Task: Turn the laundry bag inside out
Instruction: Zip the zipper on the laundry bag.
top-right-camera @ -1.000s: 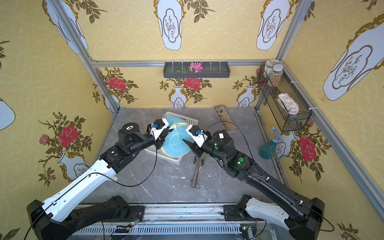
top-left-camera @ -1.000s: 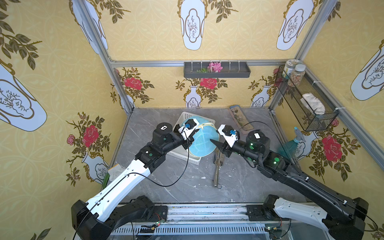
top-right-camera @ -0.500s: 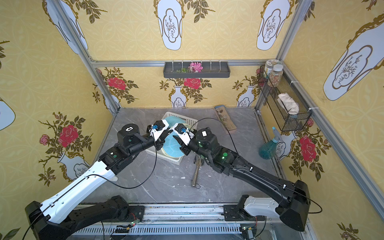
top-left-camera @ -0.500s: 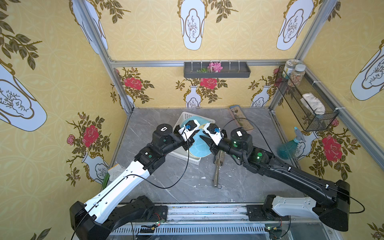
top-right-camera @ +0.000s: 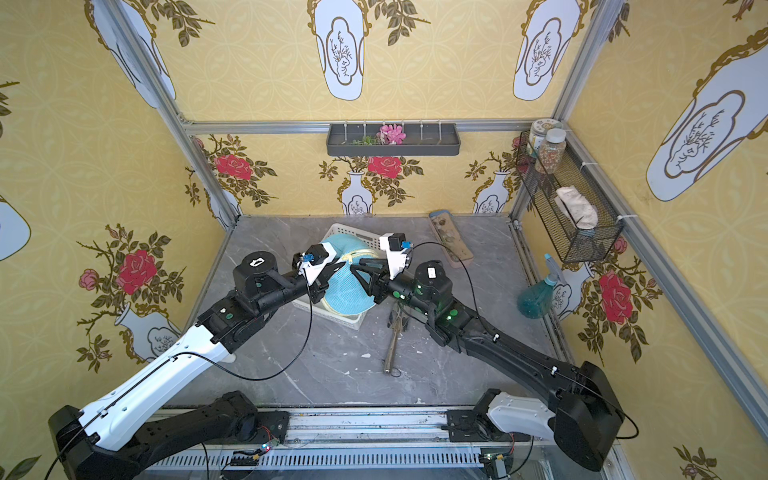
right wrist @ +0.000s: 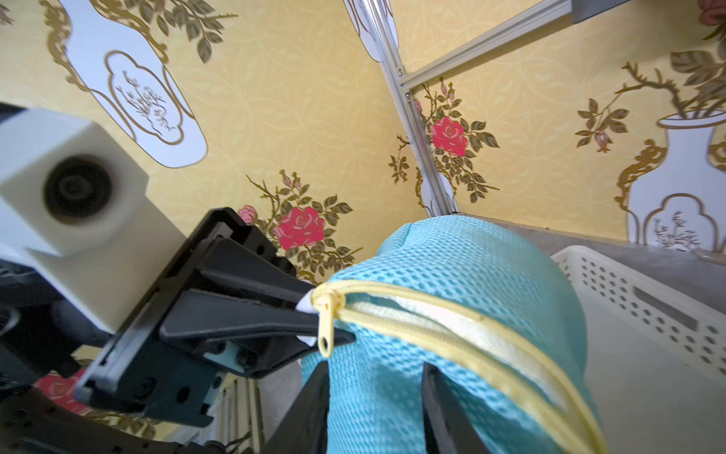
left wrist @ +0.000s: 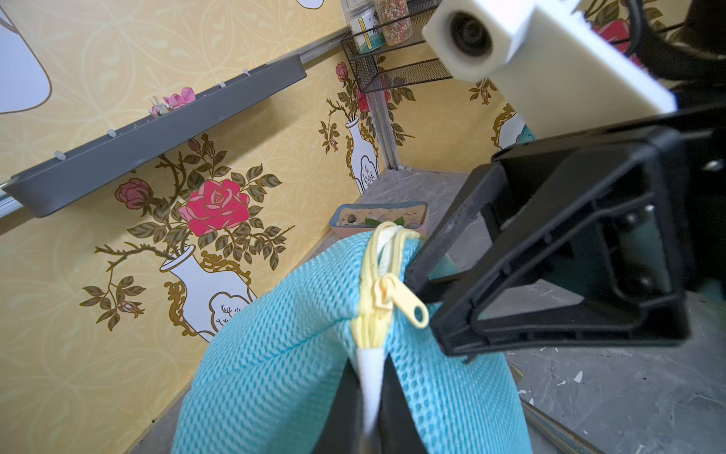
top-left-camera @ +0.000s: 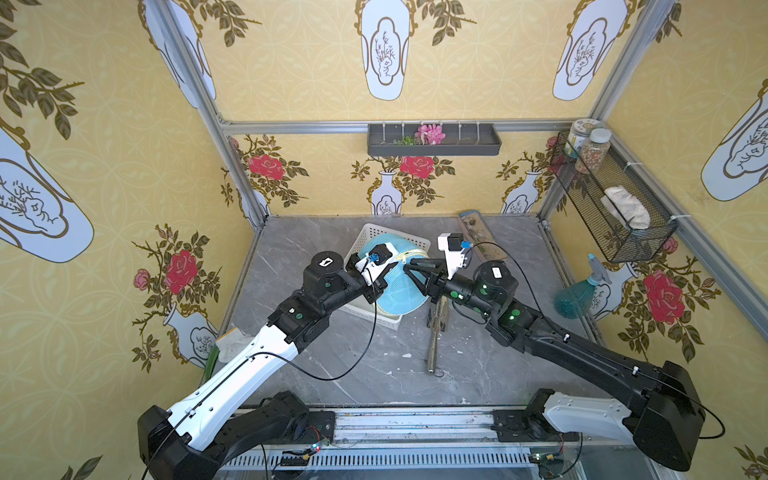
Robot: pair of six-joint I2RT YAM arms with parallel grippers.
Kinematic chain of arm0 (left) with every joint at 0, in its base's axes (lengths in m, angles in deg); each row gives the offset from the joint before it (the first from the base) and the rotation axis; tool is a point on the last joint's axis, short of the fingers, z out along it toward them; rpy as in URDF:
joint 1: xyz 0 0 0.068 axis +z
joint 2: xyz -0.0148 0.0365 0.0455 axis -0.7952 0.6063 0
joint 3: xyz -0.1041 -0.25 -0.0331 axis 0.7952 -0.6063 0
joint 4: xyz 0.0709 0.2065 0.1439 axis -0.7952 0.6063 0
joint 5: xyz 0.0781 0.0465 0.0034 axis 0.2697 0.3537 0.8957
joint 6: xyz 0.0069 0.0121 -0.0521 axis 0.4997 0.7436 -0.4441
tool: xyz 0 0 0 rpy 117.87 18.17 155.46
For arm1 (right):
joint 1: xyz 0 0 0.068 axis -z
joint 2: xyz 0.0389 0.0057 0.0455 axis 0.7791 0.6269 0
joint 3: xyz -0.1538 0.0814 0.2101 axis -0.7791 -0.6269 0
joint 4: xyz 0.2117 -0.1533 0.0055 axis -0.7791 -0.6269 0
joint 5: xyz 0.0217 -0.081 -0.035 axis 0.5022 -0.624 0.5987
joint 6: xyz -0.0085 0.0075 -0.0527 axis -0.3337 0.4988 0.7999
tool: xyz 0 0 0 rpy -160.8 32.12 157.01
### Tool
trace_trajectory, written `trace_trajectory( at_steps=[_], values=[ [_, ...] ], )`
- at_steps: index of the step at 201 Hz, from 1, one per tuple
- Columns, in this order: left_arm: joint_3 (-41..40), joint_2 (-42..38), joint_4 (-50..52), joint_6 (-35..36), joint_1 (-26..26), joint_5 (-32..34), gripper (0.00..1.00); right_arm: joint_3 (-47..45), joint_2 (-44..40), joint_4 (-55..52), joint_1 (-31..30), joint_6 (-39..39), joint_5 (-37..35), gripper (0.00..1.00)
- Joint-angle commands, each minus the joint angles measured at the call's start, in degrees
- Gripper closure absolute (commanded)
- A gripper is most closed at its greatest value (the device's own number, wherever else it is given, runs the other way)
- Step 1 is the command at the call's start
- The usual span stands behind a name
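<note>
The laundry bag (right wrist: 451, 275) hung over the white basket (right wrist: 648, 298) on the counter (top-left-camera: 395, 386), its white end tab (left wrist: 369, 373) clamped in the left pincer (right wrist: 314, 320). The right pincer (left wrist: 432, 310) straddled mesh beside the zipper pull (right wrist: 326, 334), jaws apart. It probably needed to catch one lip only, then draw away slowly

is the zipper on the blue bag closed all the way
No, the bag has its yellow zipper gaping open, with pale lining showing between the two edges.
</note>
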Motion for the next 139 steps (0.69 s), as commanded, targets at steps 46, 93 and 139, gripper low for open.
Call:
trace_trajectory(
  at_steps=[46,93,139],
  values=[
    [-0.9,-0.2,-2.2,-0.3,-0.1,-0.7,1.0,1.7,4.9,12.9,0.5,-9.5,6.7,0.69],
    [-1.2,-0.4,-2.7,-0.1,-0.1,1.5,1.0,0.7,3.6,11.9,0.8,-8.8,5.5,0.64],
    [-1.8,0.2,-3.5,0.6,-0.1,3.2,1.0,0.1,3.0,11.6,1.1,-9.3,6.0,0.7]
  ],
)
